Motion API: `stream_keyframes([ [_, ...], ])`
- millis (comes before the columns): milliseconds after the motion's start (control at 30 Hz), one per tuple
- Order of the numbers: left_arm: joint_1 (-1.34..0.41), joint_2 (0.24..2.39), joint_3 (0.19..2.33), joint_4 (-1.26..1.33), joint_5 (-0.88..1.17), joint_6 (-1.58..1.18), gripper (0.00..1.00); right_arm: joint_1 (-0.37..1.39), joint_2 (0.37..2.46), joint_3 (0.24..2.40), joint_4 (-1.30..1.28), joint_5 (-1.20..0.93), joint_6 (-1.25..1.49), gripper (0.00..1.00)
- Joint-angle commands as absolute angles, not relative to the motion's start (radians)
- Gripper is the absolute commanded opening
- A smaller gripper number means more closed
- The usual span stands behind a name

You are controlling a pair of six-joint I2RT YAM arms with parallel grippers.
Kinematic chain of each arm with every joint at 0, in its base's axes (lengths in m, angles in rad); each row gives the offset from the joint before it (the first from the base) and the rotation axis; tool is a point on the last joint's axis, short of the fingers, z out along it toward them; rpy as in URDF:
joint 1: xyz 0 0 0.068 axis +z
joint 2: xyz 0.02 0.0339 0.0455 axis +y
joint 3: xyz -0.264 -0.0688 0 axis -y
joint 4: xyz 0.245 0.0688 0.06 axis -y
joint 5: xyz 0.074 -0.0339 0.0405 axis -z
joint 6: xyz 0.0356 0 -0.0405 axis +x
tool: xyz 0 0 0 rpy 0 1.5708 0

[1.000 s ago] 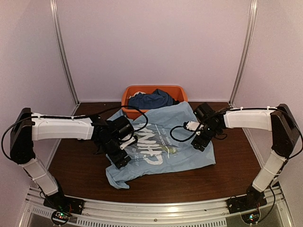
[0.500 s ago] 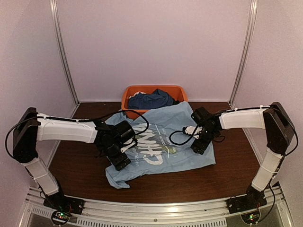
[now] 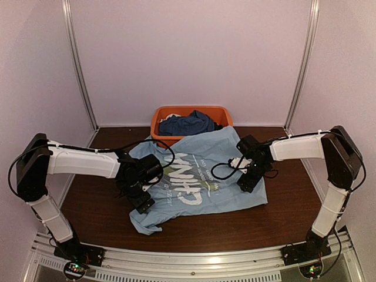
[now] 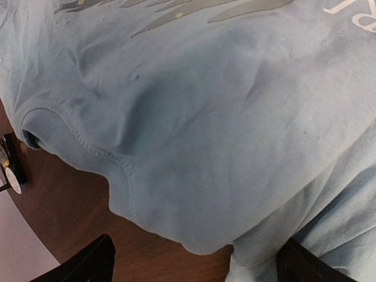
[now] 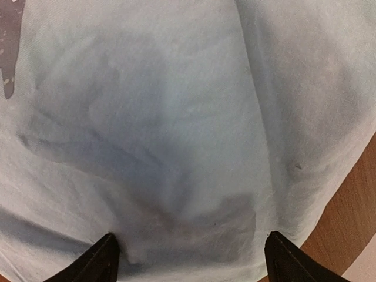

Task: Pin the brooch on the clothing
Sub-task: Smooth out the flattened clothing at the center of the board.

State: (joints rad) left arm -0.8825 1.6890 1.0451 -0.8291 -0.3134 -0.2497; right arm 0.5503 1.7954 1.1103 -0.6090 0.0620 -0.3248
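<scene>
Left wrist view: left tool (image 4: 196, 241) gapes empty; limp, light T-shirt (image 4: 223, 129) likely pinches best at its stitched edge (image 4: 120, 176).

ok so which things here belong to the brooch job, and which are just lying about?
Job:
- shirt
- left gripper, open over the shirt
- right gripper, open over the shirt
- brooch: can't make it out in any view

Lying about:
- orange bin
- dark blue garment in the bin

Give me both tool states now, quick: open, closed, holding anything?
Left tool: open, holding nothing, over the T-shirt.
Right tool: open, holding nothing, over the T-shirt.
</scene>
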Motion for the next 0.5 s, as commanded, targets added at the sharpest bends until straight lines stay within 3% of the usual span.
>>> stream_keyframes([
  [0, -0.872, 1.698, 1.040, -0.891, -0.350, -0.307, 0.98, 0.532, 1.823, 1.118, -0.629, 0.123, -0.291, 0.85],
  [467, -0.874, 1.690, 1.066, -0.959, -0.305, -0.422, 0.98, 0.517, 1.764, 1.093, -0.648, 0.142, -0.268, 0.85],
])
